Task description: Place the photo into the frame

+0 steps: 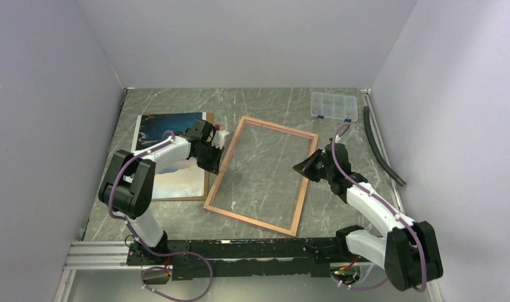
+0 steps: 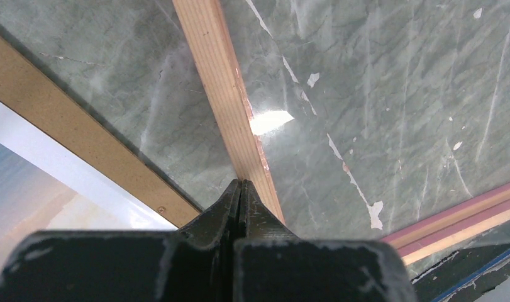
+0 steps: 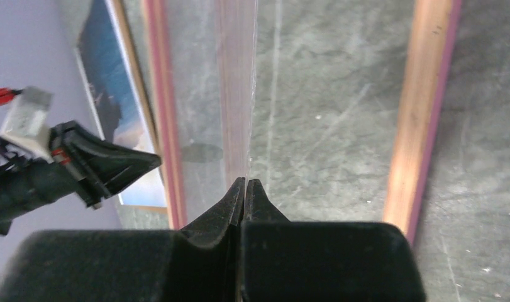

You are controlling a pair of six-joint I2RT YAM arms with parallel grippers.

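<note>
Looking down from above, we see the frame [image 1: 252, 220] lying in the middle of the table [image 1: 283, 100], tan wooden reverse up. The left gripper [image 2: 241, 184] has its fingers pressed together, tips touching the frame's left rail. The right gripper [image 3: 246, 181] is raised over the frame's opening, just inside the right rail, fingers likewise together at the edge of a clear sheet; we cannot tell whether anything is pinched between them. The photo [image 1: 170, 126] lies picture-up on a brown backing board [image 1: 184, 198] just left of the frame, partly under the left arm.
</note>
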